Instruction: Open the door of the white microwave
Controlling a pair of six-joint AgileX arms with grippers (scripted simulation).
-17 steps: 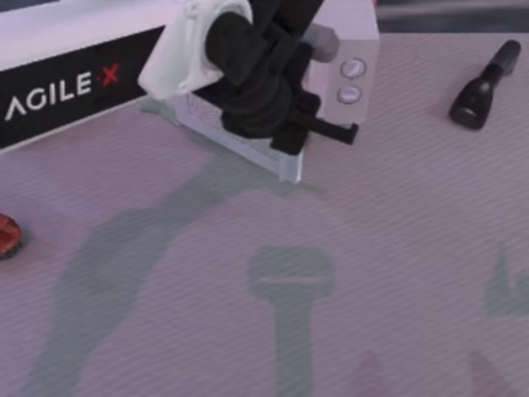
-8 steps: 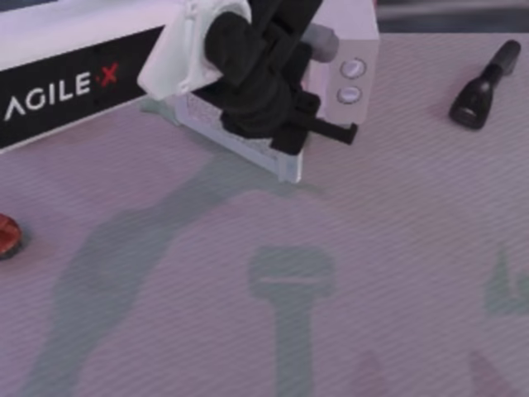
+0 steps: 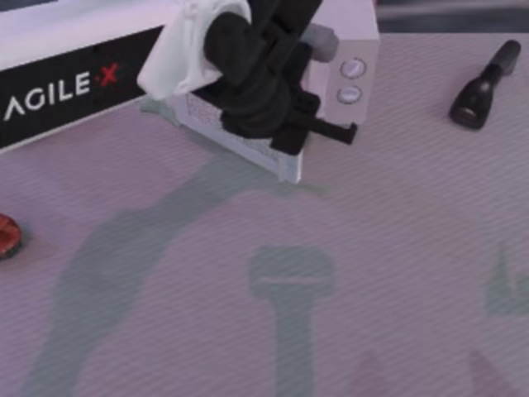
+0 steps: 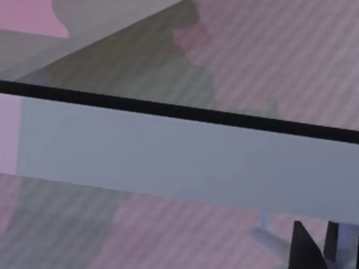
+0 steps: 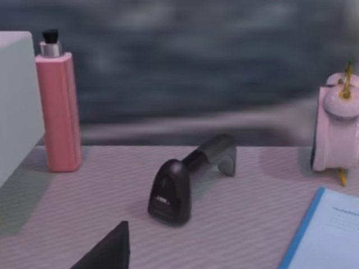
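Door (image 3: 248, 149) of the white microwave (image 3: 359, 50), at the table's far edge, is swung out at an angle, its free edge gripped by the left gripper (image 3: 318, 130). Farther right, a black scanner (image 3: 483, 87) is seen lying apart.

White letters "AGILE", then a red "X", read on the long black-fronted white panel (image 3: 66, 83); nothing else is legible.

Microwave (image 3: 351, 33) sitting at table's (image 3: 397, 273) far edge, its door (image 3: 248, 149) swinging out toward front-left w/ left gripper (image 3: 351, 132) at door's free end, scanner (image 3: 483, 87) lying well right.
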